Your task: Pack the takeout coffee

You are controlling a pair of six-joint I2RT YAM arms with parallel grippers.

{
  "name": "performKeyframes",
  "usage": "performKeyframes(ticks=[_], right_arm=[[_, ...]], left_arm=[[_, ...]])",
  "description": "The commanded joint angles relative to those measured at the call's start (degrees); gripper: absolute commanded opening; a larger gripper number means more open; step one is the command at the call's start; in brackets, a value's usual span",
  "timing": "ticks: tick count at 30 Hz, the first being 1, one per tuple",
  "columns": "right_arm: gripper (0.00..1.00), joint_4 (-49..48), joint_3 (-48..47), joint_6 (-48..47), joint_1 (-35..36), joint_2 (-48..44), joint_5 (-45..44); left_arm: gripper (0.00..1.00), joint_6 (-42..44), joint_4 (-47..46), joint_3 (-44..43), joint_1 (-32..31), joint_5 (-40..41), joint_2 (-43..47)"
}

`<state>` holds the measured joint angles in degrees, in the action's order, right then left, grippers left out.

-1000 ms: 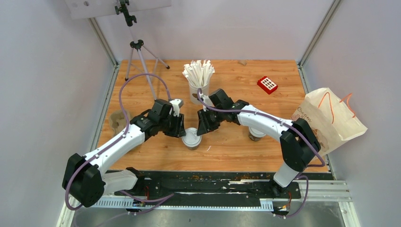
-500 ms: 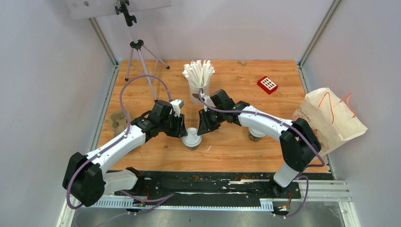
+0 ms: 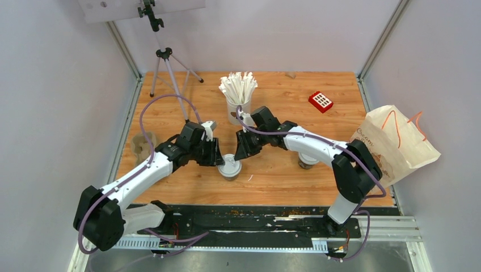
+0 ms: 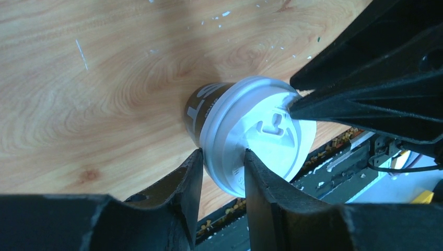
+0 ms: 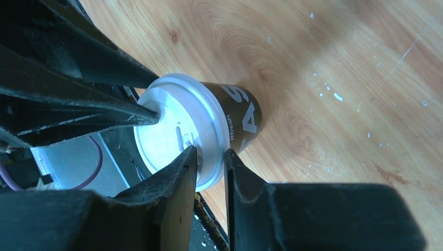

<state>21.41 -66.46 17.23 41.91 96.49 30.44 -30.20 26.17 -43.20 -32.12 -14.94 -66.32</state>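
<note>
Left gripper [image 4: 222,157] and right gripper [image 5: 210,154], each narrowed to a slit, pinch opposite rims of the white lid [image 4: 235,117] on 1 coffee cup [image 4: 201,107] standing front-middle on the table [image 3: 272,96]; the other cup [image 3: 307,162] stands farther right.

A small dark brown cup [image 4: 201,107] with white lettering stands on the wooden table [image 4: 104,78], capped by a round white lid [image 4: 261,130] with a raised sip tab. The left gripper [image 4: 223,157] comes up from below with its two black fingers [image 4: 190,178] set narrowly apart, a slice of the lid's rim filling the gap and touching both. From the right, the right gripper [image 4: 290,97] points its dark fingertips at the opposite rim, and beyond the table edge there's a black rail [image 4: 334,157] with brown crumbs.
</note>
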Motion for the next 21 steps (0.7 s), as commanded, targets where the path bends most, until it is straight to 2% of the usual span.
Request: performKeyframes(ticks=[1, 6, 13, 17, 21], right_arm=[[0.27, 2.9, -4.27, -5.08, -0.78, 2.78, -2.78], [0.31, 4.4, -7.95, -6.29, -1.35, 3.75, -1.79], [0.48, 6.41, -9.79, -6.29, -1.34, 2.74, -1.15], [0.57, 6.76, -9.0, -4.05, -1.35, 0.43, -0.64], [0.69, 5.31, -5.98, -1.4, -1.17, -1.85, 0.03]], left_arm=[[0.42, -4.06, 5.73, 0.52, -0.22, -0.42, 2.39], [0.43, -8.1, 3.98, 1.23, -0.2, -0.21, 4.74], [0.59, -9.84, 3.99, 0.92, -0.22, 2.62, 10.24], [0.63, -7.03, 6.15, -1.54, -0.08, 6.72, 12.06], [0.66, -1.85, 7.1, -4.65, 1.86, 5.65, 11.05]])
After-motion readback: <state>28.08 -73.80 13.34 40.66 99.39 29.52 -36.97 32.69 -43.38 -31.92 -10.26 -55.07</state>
